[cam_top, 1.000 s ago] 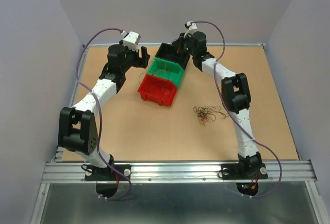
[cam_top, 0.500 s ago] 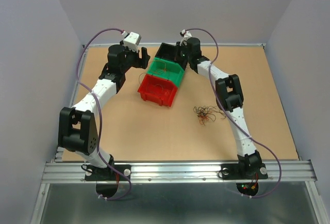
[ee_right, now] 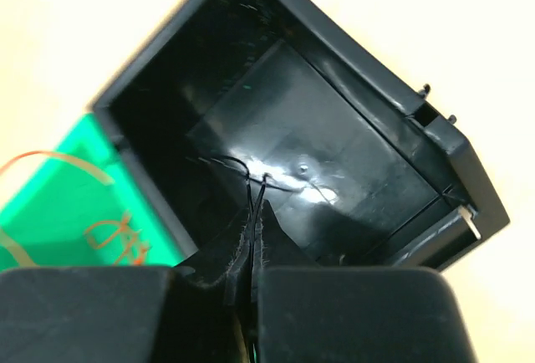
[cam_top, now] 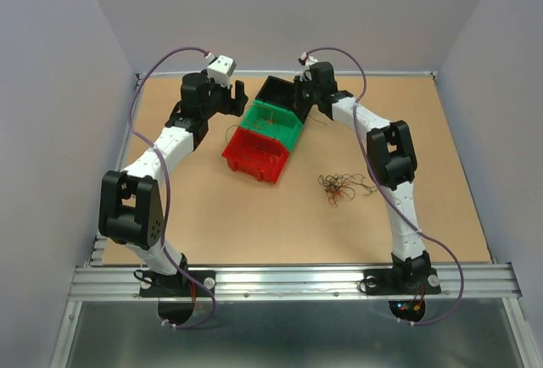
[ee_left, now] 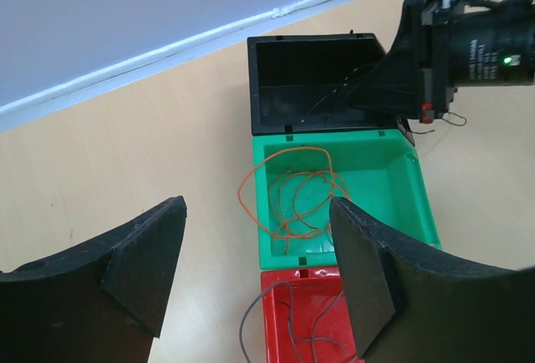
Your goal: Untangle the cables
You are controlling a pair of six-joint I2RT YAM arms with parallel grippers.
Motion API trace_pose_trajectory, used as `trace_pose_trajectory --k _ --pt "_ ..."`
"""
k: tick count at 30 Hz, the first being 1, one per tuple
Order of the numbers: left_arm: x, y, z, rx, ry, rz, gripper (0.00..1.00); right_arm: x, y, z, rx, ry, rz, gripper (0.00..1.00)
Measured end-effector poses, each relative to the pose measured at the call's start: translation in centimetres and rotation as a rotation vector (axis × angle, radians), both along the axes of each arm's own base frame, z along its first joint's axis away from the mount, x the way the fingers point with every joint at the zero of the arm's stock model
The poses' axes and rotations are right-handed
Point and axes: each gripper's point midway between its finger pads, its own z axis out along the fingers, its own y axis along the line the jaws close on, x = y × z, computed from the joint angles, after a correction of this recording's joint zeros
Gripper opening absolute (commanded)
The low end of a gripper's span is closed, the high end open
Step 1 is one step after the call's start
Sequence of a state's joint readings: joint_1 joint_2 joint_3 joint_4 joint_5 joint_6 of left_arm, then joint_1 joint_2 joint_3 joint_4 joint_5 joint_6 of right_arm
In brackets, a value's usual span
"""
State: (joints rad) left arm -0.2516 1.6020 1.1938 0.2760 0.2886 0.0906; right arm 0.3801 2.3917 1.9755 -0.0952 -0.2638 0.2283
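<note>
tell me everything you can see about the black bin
The black bin is an open-topped rectangular box of glossy, hard-looking plastic, notched along its rim. It sits upright on the table at the far end of a row, one wall against the green bin. The shut right gripper hangs over it, pinching a thin dark wire that dangles inside; nothing else shows in it.

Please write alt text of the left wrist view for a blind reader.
Past the open left gripper stand three bins in a row: black bin farthest, green bin holding orange wires, red bin nearest. The right gripper reaches into the black bin, shut on a thin dark wire.
</note>
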Motion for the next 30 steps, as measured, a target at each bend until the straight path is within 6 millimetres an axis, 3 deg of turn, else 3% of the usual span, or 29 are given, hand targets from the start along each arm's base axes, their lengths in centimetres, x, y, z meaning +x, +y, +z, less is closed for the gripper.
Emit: trace_pose_trajectory --k 6,13,23,30 --pt "0.0 0.0 -0.2 0.007 0.002 -0.003 0.8 -1.5 0.5 3.7 -0.007 -0.053 0.024 0.0" --pt "0.0 -0.1 -0.4 0.012 0.005 -0.005 0.8 -1.6 0.8 4.9 -0.024 -0.091 0.012 0.01" --pt "0.3 -0.2 -0.5 0.019 0.003 -0.006 0.8 2.9 3.6 8.0 0.053 -0.224 0.049 0.0" --pt "0.3 -0.2 -0.7 0.023 0.008 -0.006 0.8 3.2 5.1 8.7 0.115 -0.272 0.114 0.01"
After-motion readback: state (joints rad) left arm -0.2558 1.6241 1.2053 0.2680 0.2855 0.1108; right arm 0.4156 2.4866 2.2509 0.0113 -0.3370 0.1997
